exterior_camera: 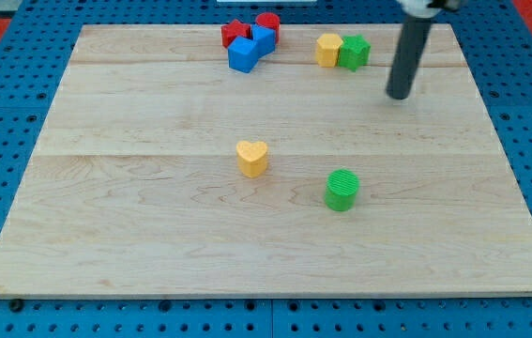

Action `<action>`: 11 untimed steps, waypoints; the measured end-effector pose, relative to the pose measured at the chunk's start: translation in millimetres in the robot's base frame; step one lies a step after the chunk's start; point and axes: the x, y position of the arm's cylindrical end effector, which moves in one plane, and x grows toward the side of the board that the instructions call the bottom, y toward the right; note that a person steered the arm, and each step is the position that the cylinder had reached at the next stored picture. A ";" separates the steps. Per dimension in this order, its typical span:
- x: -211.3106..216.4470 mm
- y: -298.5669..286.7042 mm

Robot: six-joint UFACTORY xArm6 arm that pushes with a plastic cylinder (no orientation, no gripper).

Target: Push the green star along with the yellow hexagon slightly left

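The green star (355,53) sits near the view's top, right of centre, touching the yellow hexagon (328,50) on its left. My tip (399,95) is a dark rod end, to the right of and a little below the green star, apart from it by a short gap.
A cluster of red and blue blocks (250,43) lies at the view's top centre. A yellow heart (252,158) sits mid-board and a green cylinder (342,190) below right of it. The wooden board (106,216) lies on a blue pegboard.
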 end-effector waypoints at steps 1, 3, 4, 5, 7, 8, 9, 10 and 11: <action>-57.4 36.7; -76.1 -47.3; -56.4 -78.0; -56.1 -83.3; -55.5 -86.4; -47.3 -100.1; -47.4 -118.4; -79.7 -116.3; -127.7 -130.6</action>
